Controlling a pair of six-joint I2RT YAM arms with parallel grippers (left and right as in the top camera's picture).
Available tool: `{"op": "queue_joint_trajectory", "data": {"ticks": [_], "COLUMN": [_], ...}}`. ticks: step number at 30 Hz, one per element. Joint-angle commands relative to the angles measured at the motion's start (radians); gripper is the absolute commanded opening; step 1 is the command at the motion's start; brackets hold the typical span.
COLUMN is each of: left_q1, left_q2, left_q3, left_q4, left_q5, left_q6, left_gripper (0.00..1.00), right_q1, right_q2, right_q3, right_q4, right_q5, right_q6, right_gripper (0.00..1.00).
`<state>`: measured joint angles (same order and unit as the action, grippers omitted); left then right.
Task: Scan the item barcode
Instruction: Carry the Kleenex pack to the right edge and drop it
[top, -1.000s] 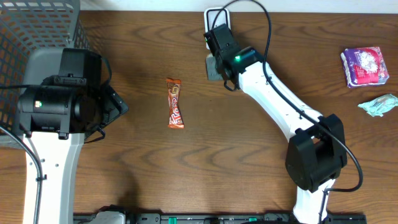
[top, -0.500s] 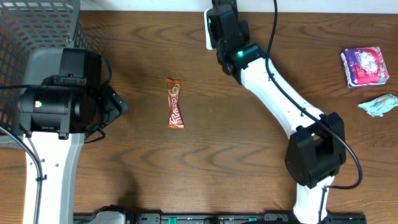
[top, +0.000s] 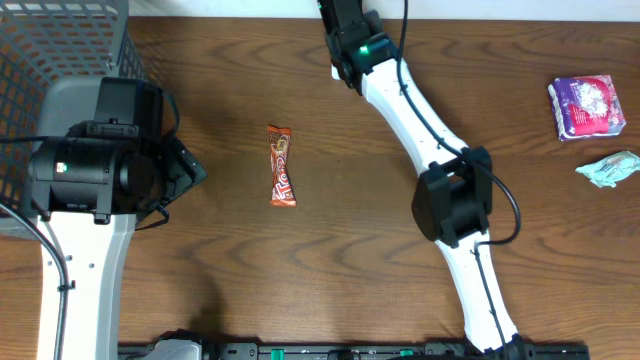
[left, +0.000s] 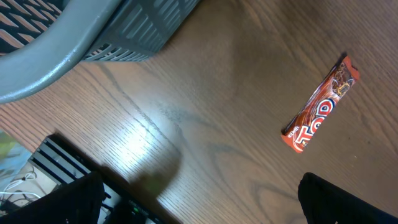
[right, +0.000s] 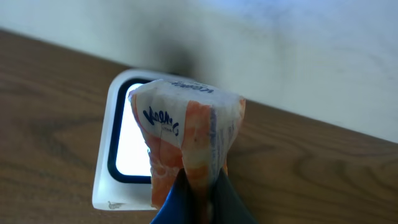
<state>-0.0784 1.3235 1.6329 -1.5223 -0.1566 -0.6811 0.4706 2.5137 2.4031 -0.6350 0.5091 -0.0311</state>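
In the right wrist view, my right gripper (right: 200, 190) is shut on an orange-and-white tissue packet (right: 189, 121), pinching its lower end. The packet hangs just above the white scanner (right: 107, 182), partly covering its bright window. From overhead, the right arm's wrist (top: 355, 45) reaches to the table's far edge and hides both packet and scanner. My left gripper (left: 202, 208) is open over bare wood beside the grey basket, its dark fingers (left: 339, 199) far apart with nothing between them.
A red-orange candy bar (top: 282, 165) lies mid-table, also seen by the left wrist (left: 320, 106). A grey mesh basket (top: 60, 50) fills the far left corner. A purple packet (top: 586, 106) and a crumpled teal wrapper (top: 610, 168) lie at the right.
The right arm has stretched toward the far edge, carrying the tissue packet over the scanner. The left arm and the candy bar have not moved.
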Motion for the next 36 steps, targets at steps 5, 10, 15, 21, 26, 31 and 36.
{"op": "queue_joint_trajectory", "data": {"ticks": [5,10,15,21,26,31,36], "left_q1": [0.005,0.005,0.005,0.005,0.005,0.005,0.005], "left_q2": [-0.011,-0.011,-0.011,-0.011,-0.011,-0.011,-0.011], "left_q3": [0.000,0.000,0.000,0.000,0.000,0.000,0.000], "left_q4": [-0.006,-0.006,-0.006,-0.006,-0.006,-0.006,-0.006], "left_q5": [-0.013,-0.013,-0.013,-0.013,-0.013,-0.013,-0.013], "left_q6": [-0.009,-0.009,-0.009,-0.009,-0.009,-0.009,-0.009], "left_gripper": [0.99,0.99,0.99,0.99,0.99,0.99,0.99], "right_q1": [-0.004,-0.005,-0.011,-0.025,-0.059,-0.134,-0.242], "right_q2": [0.012,0.013,0.013,0.013,0.011,0.011,0.011], "right_q3": [0.046,0.046,0.046,0.046,0.065,0.165,0.248], "right_q4": [-0.013,-0.032,-0.046,-0.072,-0.109,-0.270,-0.480], "right_q5": [0.005,-0.006,-0.011,-0.010,-0.009,0.038,0.082], "right_q6": [-0.026,-0.026,-0.026,-0.003,0.060,0.133,0.189], "right_gripper": [0.01,0.01,0.01,0.01,0.01,0.01,0.01]}}
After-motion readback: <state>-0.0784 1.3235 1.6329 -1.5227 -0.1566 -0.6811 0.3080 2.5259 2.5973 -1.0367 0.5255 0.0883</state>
